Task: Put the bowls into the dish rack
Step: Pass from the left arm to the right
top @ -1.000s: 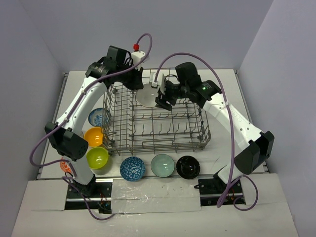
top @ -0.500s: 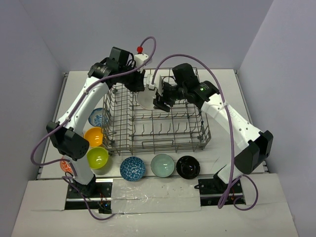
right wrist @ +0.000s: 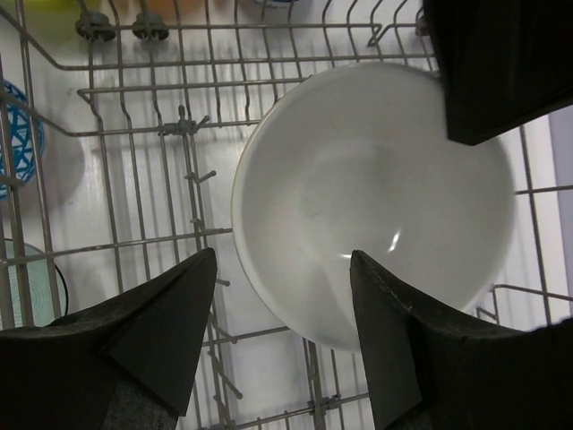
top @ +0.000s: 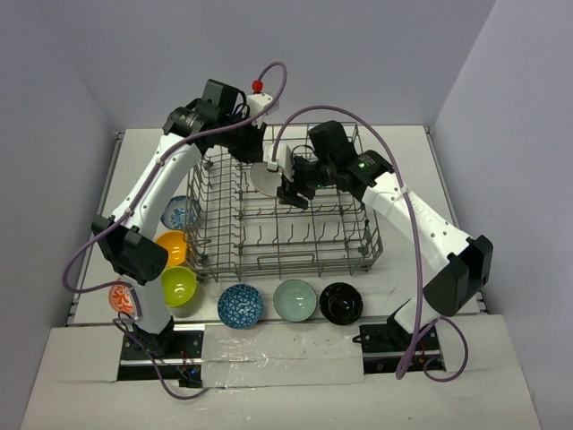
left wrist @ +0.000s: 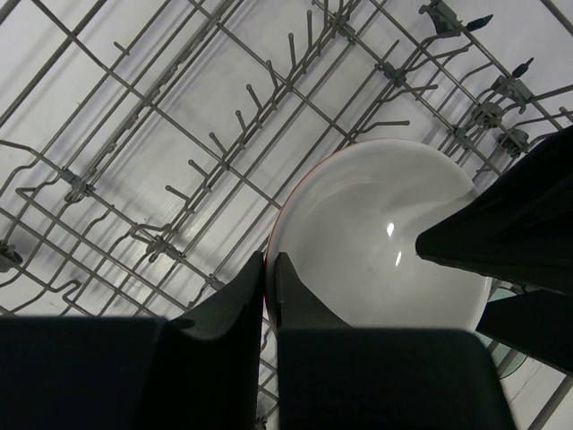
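The grey wire dish rack [top: 354,235] stands mid-table. Over its far left part hangs a white bowl [top: 266,179] with a thin red rim, tilted on edge. My left gripper [top: 260,163] is shut on its rim. In the left wrist view the two fingers [left wrist: 235,309] pinch the rim of the white bowl [left wrist: 376,233] above the rack's tines [left wrist: 233,125]. My right gripper [top: 290,188] is open right beside the bowl. In the right wrist view the lower rim of the white bowl [right wrist: 376,179] lies between its spread fingers [right wrist: 179,305], not clamped.
Outside the rack's left side lie a blue-patterned bowl [top: 177,213], an orange one [top: 168,248], a lime green one [top: 177,286] and a red-and-white one [top: 120,298]. Along its front sit a blue-patterned bowl [top: 240,305], a pale teal bowl [top: 295,299] and a black bowl [top: 341,303].
The left arm has swung a little to the right with the white bowl still held. My right gripper has moved down a little beside the bowl, staying open.
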Available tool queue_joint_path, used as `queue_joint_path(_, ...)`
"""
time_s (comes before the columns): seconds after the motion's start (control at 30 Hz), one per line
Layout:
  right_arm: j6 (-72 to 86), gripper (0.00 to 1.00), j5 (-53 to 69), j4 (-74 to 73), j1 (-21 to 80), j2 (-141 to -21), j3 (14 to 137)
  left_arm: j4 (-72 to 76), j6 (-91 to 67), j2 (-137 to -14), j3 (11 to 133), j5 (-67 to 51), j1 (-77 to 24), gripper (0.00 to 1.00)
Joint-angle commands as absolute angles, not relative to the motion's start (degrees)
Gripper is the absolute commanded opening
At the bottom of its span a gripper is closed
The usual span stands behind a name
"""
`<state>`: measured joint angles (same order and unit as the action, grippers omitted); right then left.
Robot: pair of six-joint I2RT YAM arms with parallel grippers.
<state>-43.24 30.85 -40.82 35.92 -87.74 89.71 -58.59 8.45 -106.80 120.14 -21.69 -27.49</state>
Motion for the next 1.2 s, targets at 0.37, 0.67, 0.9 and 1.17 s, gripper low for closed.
queue_joint_path(0.37, -43.86, 0.54, 28.56, -39.29, 37.00, -88.33, 88.85, -59.77, 9.75, -104.94, 123.93, -24.17, -27.77, 0.00)
queue_joint_path(0.67, -43.07, 0.41, 27.42, -38.32, 37.09, -89.21, 88.95, -60.12, 9.67, -104.50, 123.93, -24.61, -27.77, 0.00)
queue_joint_path(0.9, -42.71, 0.28, 27.25, -37.88, 37.09, -89.12, 88.68, -60.03, 10.28, -104.24, 123.05, -23.73, -27.77, 0.00)
queue_joint_path(1.17, -42.54, 0.00, 26.72, -37.71, 37.18, -88.95, 88.59, -58.19, 9.67, -104.06, 120.77, -23.12, -27.77, 0.00)
